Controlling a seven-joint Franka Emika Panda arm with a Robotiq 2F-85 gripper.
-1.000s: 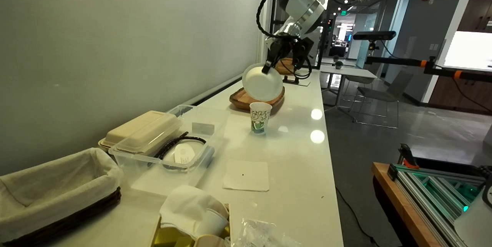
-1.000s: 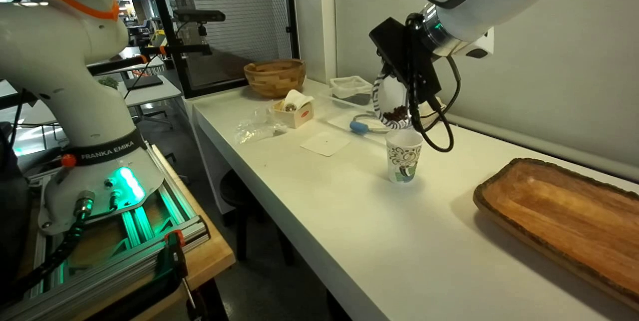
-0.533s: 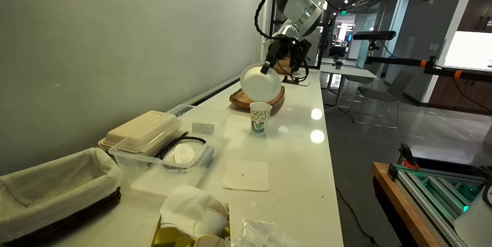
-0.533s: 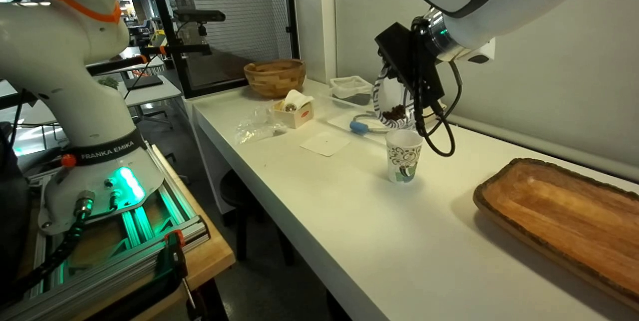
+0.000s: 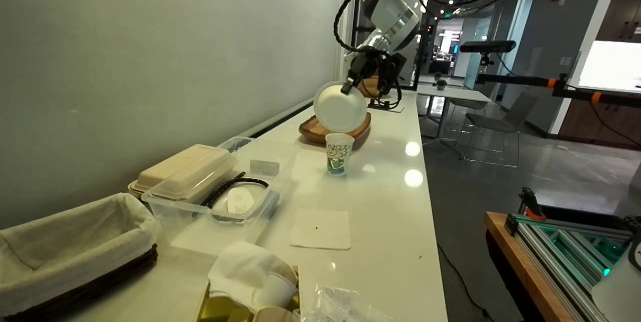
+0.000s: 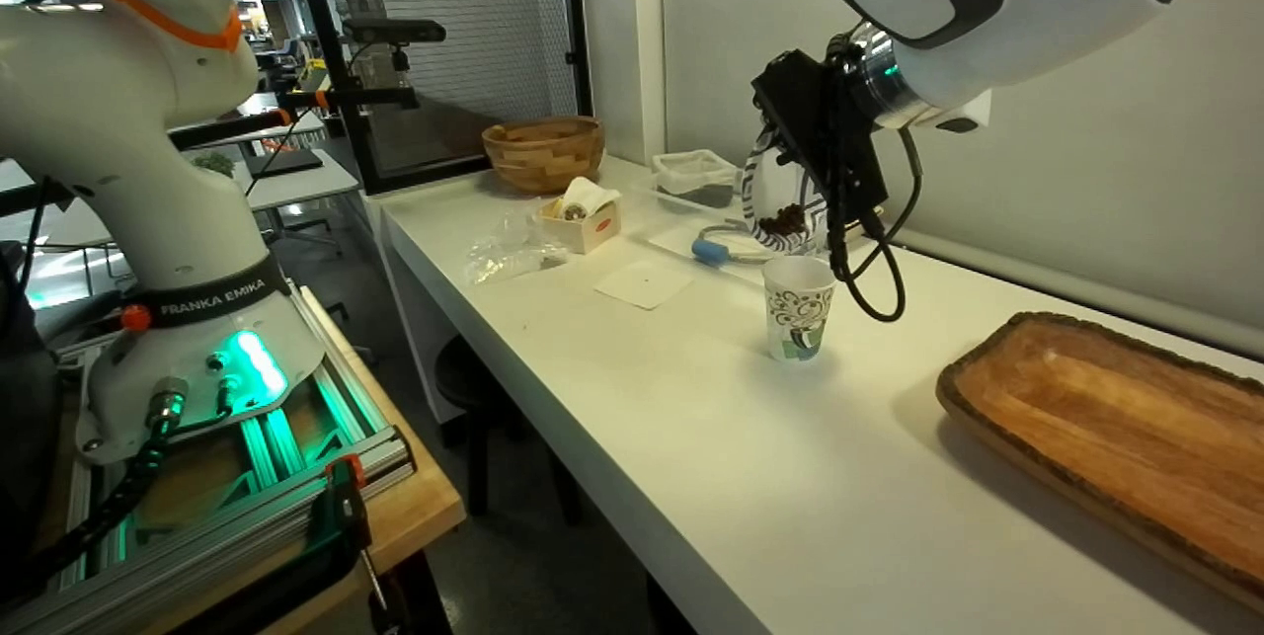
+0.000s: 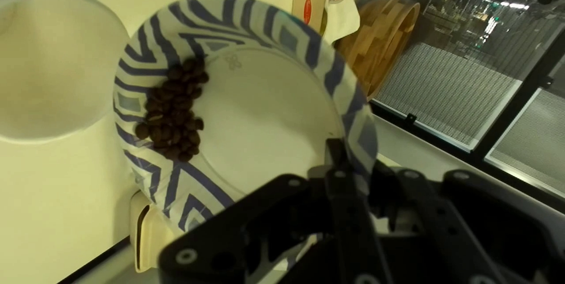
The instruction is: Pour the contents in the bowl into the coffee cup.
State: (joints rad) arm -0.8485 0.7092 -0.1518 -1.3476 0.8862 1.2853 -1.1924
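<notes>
The bowl (image 7: 265,114) hangs tilted from the claw (image 7: 358,158).

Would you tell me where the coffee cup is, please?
In the wrist view, the coffee cup is at upper left, beside the tilted bowl; in an exterior view it stands upright on the table, left of the wooden tray.

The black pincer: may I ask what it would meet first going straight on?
Past the round blue-patterned white bowl the pincer grips, probably the clear rectangular plastic container, though depth is unclear.
</notes>
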